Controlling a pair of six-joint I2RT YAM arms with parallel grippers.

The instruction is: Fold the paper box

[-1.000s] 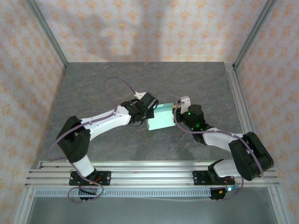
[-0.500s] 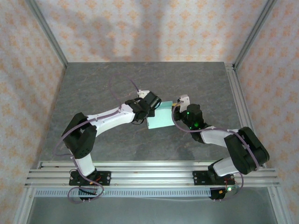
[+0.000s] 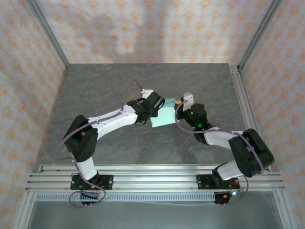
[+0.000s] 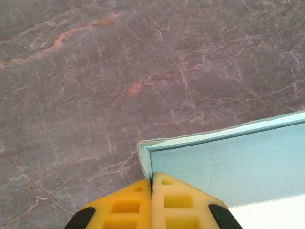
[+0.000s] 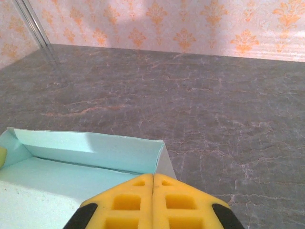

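Reaching toward 1 o'clock, the left arm (image 3: 107, 119) stretches low over the table (image 3: 95, 86). The left gripper (image 4: 151, 186) is squeezed tight on a wall of the paper box (image 3: 165, 116), in the table's middle. The right arm (image 3: 215, 136) curls toward 11 o'clock, and the right gripper (image 5: 152, 186) pinches the box's 3 o'clock end. The right wrist view looks inside the box, walls standing up; the left wrist view sees a corner.

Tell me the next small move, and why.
Probably open the right hand slightly and leave the left hand pinched. Both are shut on opposite ends of the paper box, and its walls already stand up in the right wrist view, so this would test whether the fold holds.
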